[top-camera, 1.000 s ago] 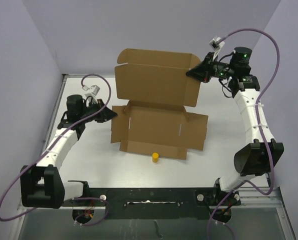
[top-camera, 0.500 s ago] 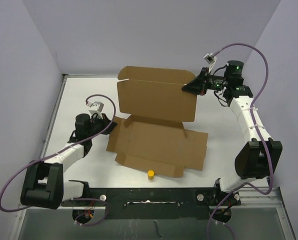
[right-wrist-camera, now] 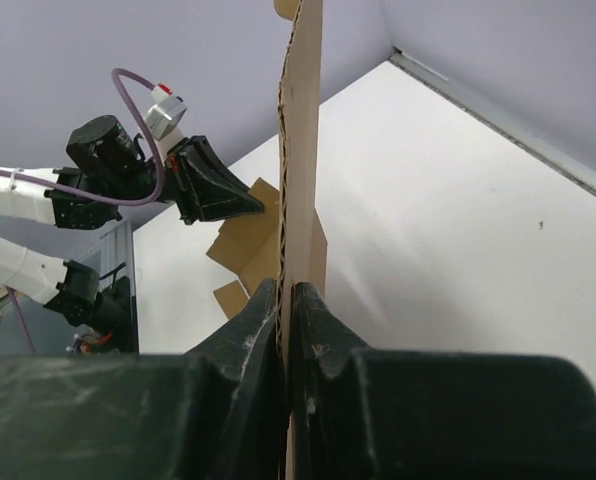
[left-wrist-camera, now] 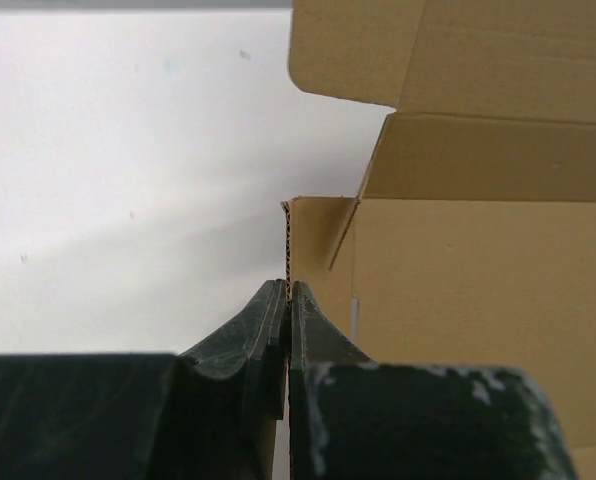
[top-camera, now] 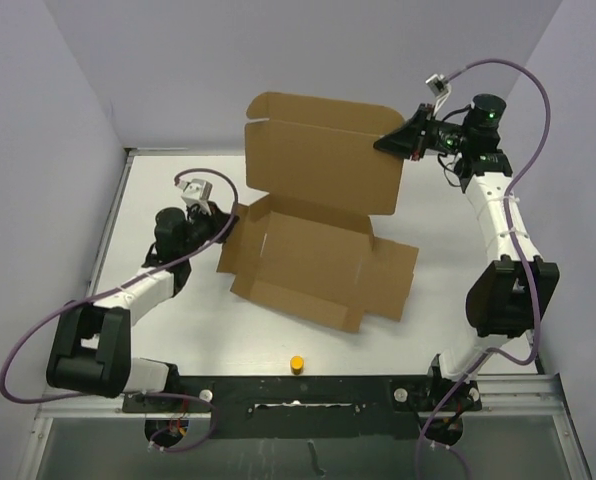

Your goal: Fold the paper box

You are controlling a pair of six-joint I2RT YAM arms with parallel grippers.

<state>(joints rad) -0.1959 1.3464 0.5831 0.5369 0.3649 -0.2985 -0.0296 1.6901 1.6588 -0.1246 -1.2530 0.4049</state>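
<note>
pinching the paper box [top-camera: 313,255] mid table [top-camera: 438,220]: left gripper [top-camera: 221,226] clamped on its side flap [top-camera: 236,228], right gripper [top-camera: 386,146] clamped on the upright lid [top-camera: 323,150]. i'd fold slowly, keeping both grips from tearing.

- The box [top-camera: 313,262] is lying in the middle of the surface [top-camera: 438,230], with its base flat.
- Its lid [top-camera: 323,150] is standing up along the far side, behind the base.
- The left gripper [top-camera: 226,224] is sitting at the box's left side, clamping the edge of the left flap [left-wrist-camera: 323,250].
- The right gripper [top-camera: 386,146] is hanging at the far right, pinching the lid's upper right corner.
- The cylinder [top-camera: 296,363] is standing on the surface in front of the box, well apart from it, near the front edge.
</note>
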